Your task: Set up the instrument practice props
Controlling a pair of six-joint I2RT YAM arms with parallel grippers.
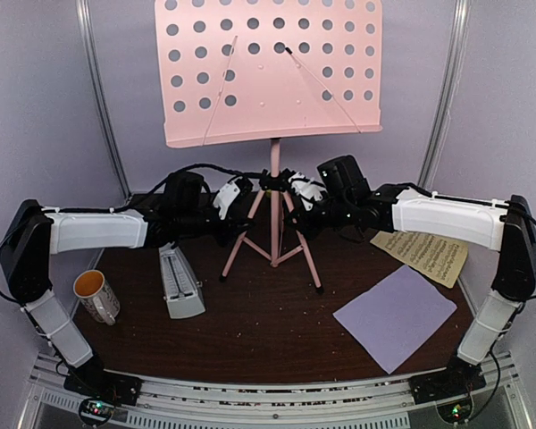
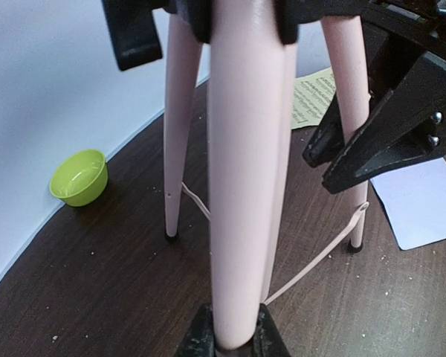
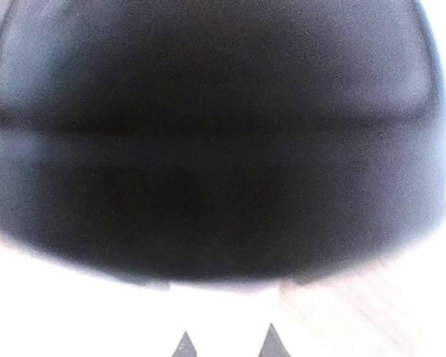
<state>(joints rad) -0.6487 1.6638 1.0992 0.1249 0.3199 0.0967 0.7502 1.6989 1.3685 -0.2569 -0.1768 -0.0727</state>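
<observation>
**Both jaws at the stand's leg joint, the pages not yet on the desk**

The pink music stand [image 1: 272,71] is upright in the middle of the top view. Its perforated desk fills the upper part of the frame, and its three legs are spread on the dark worktop [image 1: 268,331]. Both arms reach to the black joint [image 1: 273,181] where the legs meet the pole, one from each side.

In the left wrist view, the left jaws are clamped on a pink tube of the stand [image 2: 238,186], with one finger tip [image 2: 201,335] on each side of it at the bottom of the frame. The right wrist view shows a dark blur and, below it, the two finger tips a small gap apart, but I cannot tell whether they hold anything.

The step in hand seems to be placing or steadying the stand. The lavender page [image 1: 395,315] lies flat in the lower right, and the pale-yellow page [image 1: 422,255] is just above it. The grey metronome [image 1: 180,281] stands in the lower left, beside a white mug [image 1: 96,295].

I think the next move calls for a gentle release, so that the light tripod does not tip. After that a thin page must be lifted by its edge, which is difficult on a flat surface.
</observation>
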